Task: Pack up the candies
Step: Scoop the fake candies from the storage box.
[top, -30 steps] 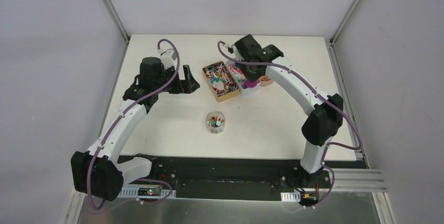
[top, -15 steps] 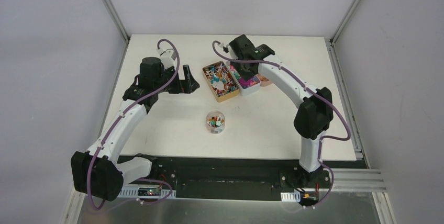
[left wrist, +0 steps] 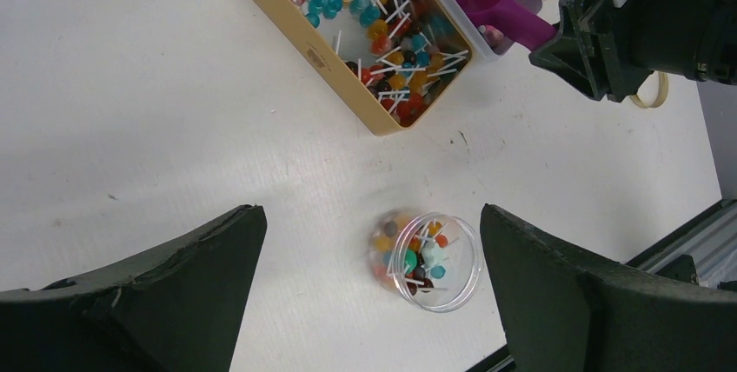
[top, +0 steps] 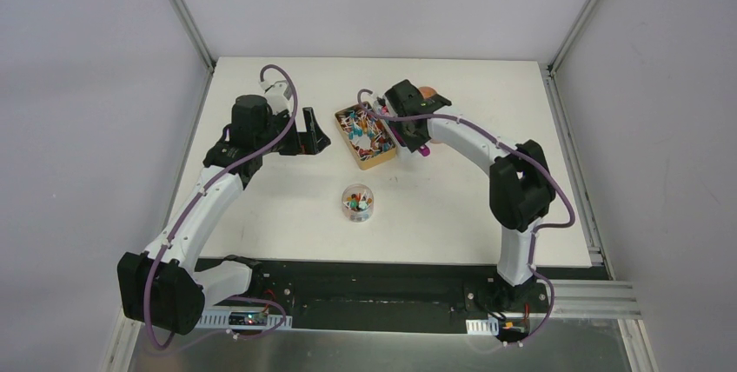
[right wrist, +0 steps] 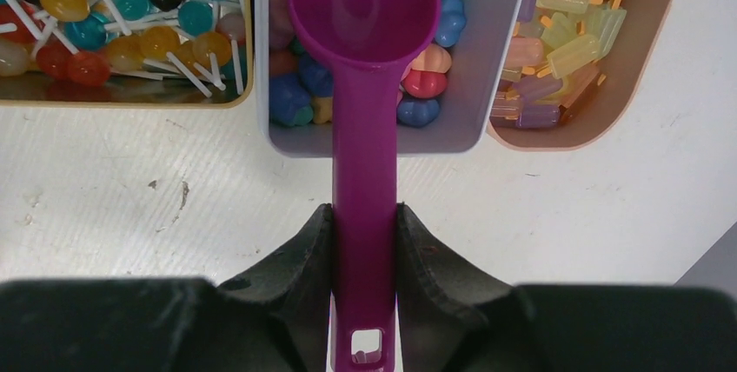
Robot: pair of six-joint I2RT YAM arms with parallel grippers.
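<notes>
My right gripper (right wrist: 365,215) is shut on the handle of the magenta scoop (right wrist: 363,7). The scoop's bowl is empty and hangs over the near end of a white container (right wrist: 500,59) of pink, blue and red candies (right wrist: 417,111). A tan box (right wrist: 248,42) beside it holds many lollipop candies (right wrist: 113,24) on white sticks. In the top view the right gripper (top: 417,142) covers the white container. A clear jar (left wrist: 426,259) partly filled with candies stands on the table (top: 357,202). My left gripper (left wrist: 369,215) is open and empty, high over the table, behind and left of the jar.
A peach container (right wrist: 608,85) with pastel block sweets sits right of the white one. The left gripper (top: 308,133) hovers left of the tan box (top: 365,137). Metal frame posts stand at the table's back corners.
The right arm has moved down with the scoop, now covering the white and peach containers in the top view. The left arm has not moved.
</notes>
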